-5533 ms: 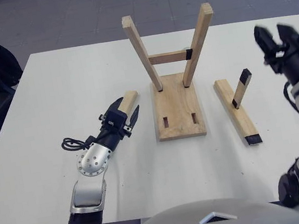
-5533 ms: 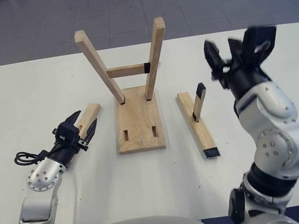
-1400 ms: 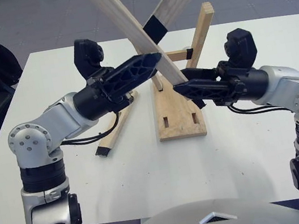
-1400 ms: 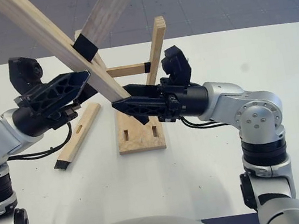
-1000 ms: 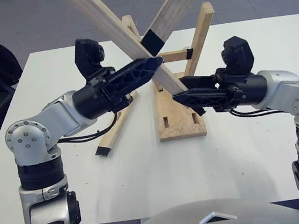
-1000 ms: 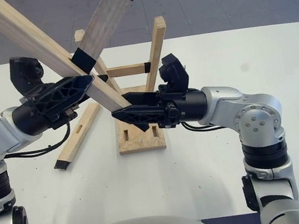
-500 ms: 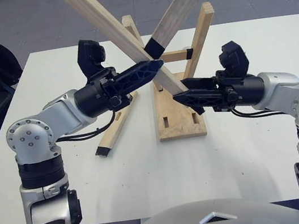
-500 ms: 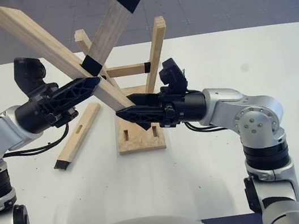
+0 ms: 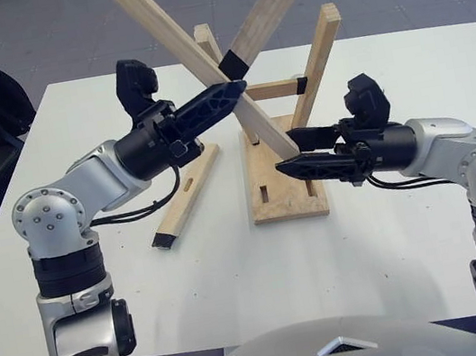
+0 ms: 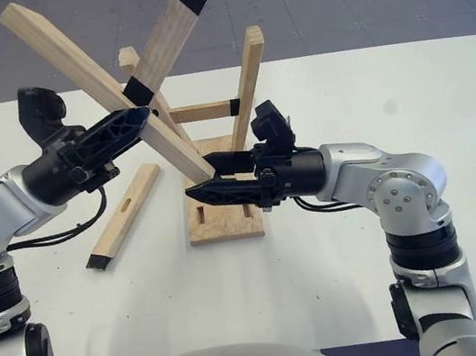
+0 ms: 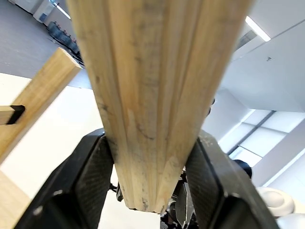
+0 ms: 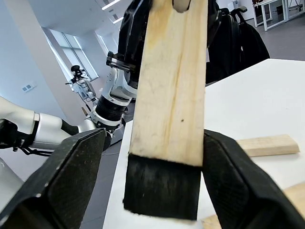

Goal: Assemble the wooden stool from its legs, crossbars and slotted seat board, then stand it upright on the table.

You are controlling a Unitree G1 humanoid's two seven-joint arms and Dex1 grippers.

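Wooden stool (image 10: 225, 226), part-built, at the middle of the white table (image 9: 397, 252). Seat board (image 9: 288, 202) lies flat, underside up. Two upright legs (image 9: 319, 50) stand in its far slots, splayed outward toward their tops and joined by a short crossbar (image 9: 278, 89) with a black band at its right end. The near slots (image 9: 264, 194) hold nothing.

A third leg (image 9: 159, 22) is held in the air above the board, slanting from high on the left down toward the board's middle. A second crossbar (image 9: 269, 10), black-banded at the joint and black-tipped, projects from it upward to the right.

Left gripper (image 9: 235, 93) is clamped on this third leg just below the joint. In the left wrist view its fingers (image 11: 90, 176) press both sides of the wood.

Right gripper (image 9: 286, 152) sits at the leg's black-tipped lower end, well above the board. Its fingers (image 12: 71, 176) are spread to either side of the wood. In the right wrist view a gap shows beside one finger, while the other lies against the leg.

A fourth leg (image 9: 179, 211), slotted and black-tipped at its near end, lies loose on the table just left of the board, below the left arm.
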